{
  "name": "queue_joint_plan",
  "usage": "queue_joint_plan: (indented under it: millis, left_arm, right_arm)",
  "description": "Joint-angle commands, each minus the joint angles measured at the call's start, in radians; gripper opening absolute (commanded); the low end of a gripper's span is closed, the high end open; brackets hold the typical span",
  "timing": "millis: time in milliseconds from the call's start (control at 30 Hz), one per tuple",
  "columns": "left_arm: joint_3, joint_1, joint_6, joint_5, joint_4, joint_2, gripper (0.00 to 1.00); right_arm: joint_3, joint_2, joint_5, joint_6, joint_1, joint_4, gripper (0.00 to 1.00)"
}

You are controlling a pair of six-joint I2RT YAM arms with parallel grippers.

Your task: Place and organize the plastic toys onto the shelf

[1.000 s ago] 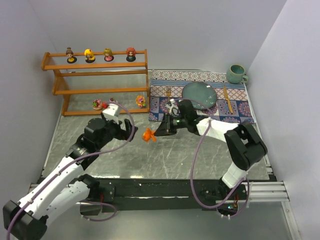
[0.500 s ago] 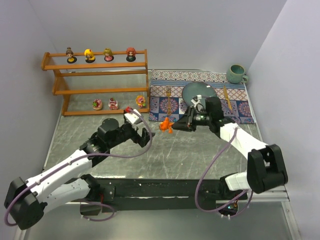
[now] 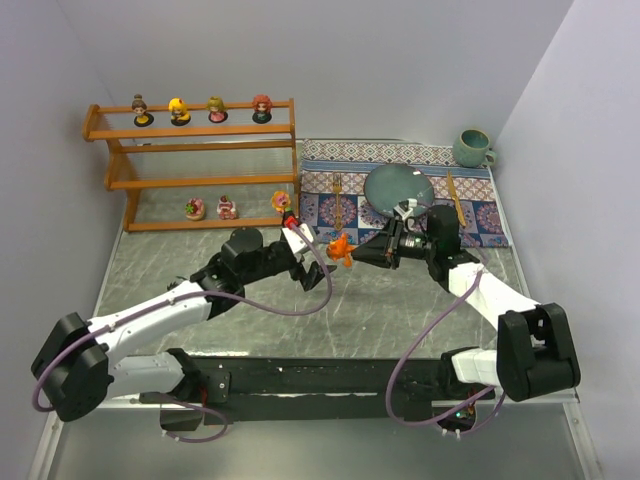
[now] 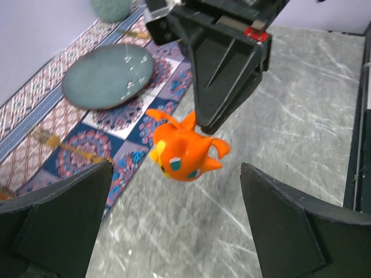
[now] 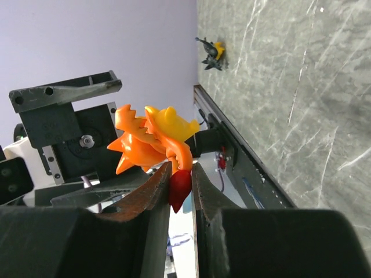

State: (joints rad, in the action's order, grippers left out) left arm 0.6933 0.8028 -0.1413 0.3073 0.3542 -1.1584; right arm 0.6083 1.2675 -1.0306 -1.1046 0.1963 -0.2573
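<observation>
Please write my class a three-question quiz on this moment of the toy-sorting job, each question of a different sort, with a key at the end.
1. Pick one. The right gripper is: A open and empty; B shut on the orange creature toy; C out of view.
2. True or false: the left gripper is clamped on a toy.
3. Fill in the number: ___ big-headed dolls stand on the top tier of the shelf.

Key
1. B. The toy is pinched between its fingers, clear of the table.
2. False. Its jaws stand wide open, with nothing between them gripped.
3. Four.
</observation>
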Motion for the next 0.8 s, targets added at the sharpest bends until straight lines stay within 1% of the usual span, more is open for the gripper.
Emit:
queue_joint_plan:
  millis: [0,100,133,167,267,400,433,500,533,567,633,700,767]
  left_arm:
    - [0.057,0.01,-0.046,0.102,0.104,-0.035,0.97]
    - [0.061,0.013,-0.044,0.121,0.118,-0.055,0.99]
    - [0.066,0.013,-0.046,0.128,0.117,-0.06,0.97]
    - [0.069,0.015,-0.046,0.128,0.114,-0.064,0.92]
    - [0.071,0.015,-0.041,0.13,0.124,-0.078,0.89]
    - [0.083,0.015,-0.035,0.144,0.129,-0.096,0.79]
    - [0.089,0.015,-0.035,0.148,0.129,-0.101,0.74]
    - [0.095,0.015,-0.032,0.15,0.134,-0.112,0.71]
    - [0.101,0.016,-0.03,0.157,0.134,-0.113,0.67]
    - [0.104,0.015,-0.03,0.162,0.134,-0.116,0.65]
    - [0.113,0.016,-0.029,0.17,0.128,-0.123,0.54]
    - [0.118,0.016,-0.03,0.174,0.123,-0.13,0.52]
    - [0.117,0.016,-0.03,0.176,0.123,-0.132,0.39]
  right_arm:
    - [-0.019,-0.031,-0.066,-0.075,-0.023,-0.151,0.0]
    - [-0.031,-0.03,-0.086,-0.107,-0.031,-0.197,0.0]
    - [-0.036,-0.028,-0.091,-0.132,-0.035,-0.227,0.0]
    - [-0.042,-0.023,-0.101,-0.142,-0.037,-0.246,0.0]
    - [-0.041,-0.017,-0.111,-0.15,-0.04,-0.269,0.0]
    - [-0.036,-0.01,-0.121,-0.132,-0.038,-0.252,0.0]
    - [-0.035,-0.008,-0.125,-0.129,-0.04,-0.252,0.0]
    - [-0.033,-0.008,-0.128,-0.124,-0.041,-0.247,0.0]
    - [-0.033,-0.008,-0.131,-0.114,-0.04,-0.238,0.0]
    - [-0.033,-0.007,-0.131,-0.109,-0.04,-0.232,0.0]
    - [-0.033,-0.008,-0.131,-0.101,-0.04,-0.223,0.0]
    - [-0.038,-0.007,-0.131,-0.106,-0.041,-0.229,0.0]
    - [-0.042,-0.005,-0.134,-0.12,-0.04,-0.249,0.0]
